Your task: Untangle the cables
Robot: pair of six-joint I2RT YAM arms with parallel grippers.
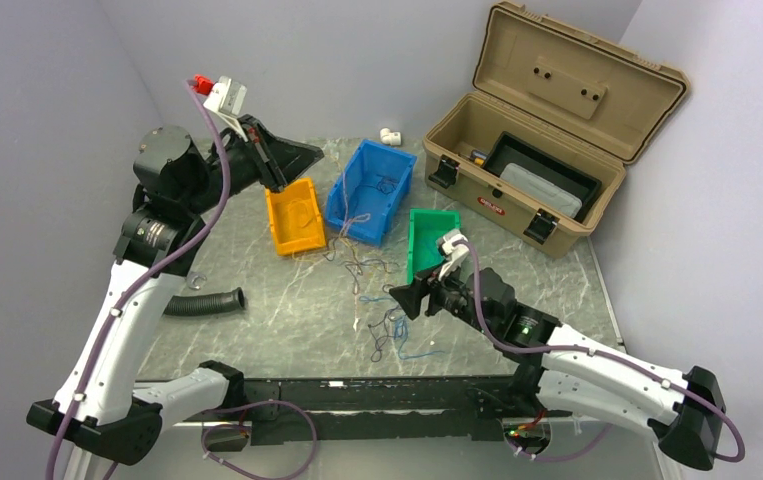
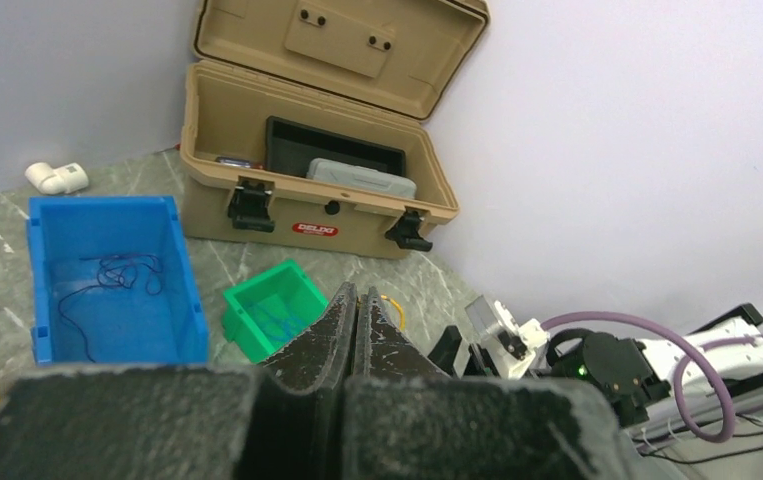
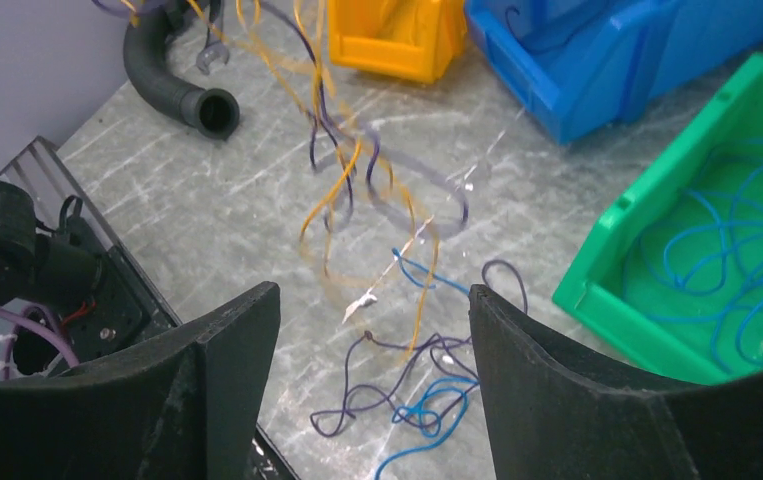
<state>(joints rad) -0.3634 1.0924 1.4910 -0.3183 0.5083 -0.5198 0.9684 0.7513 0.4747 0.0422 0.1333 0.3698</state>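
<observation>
Loose cables lie tangled mid-table point(image 1: 357, 262) and nearer the front edge point(image 1: 389, 335). My left gripper point(image 1: 279, 185) is raised above the orange bin point(image 1: 275, 225). In the left wrist view its jaws point(image 2: 357, 295) are shut, with a yellow-orange cable loop point(image 2: 397, 308) coming out at the tips. My right gripper point(image 1: 404, 297) is open and empty, low over purple and blue cables point(image 3: 427, 350). Blurred yellow-orange strands point(image 3: 347, 190) rise ahead of it point(image 3: 372, 290). Blue cables point(image 3: 747, 240) lie in the green bin point(image 3: 607, 280). A dark cable point(image 2: 117, 275) lies in the blue bin point(image 2: 182, 290).
The blue bin point(image 1: 389, 148) and green bin point(image 1: 435, 214) stand behind the cables. An open tan toolbox point(image 1: 527, 180) is at the back right. A black corrugated hose point(image 1: 207, 302) lies at the left edge. A white pipe fitting point(image 1: 390, 135) is by the back wall.
</observation>
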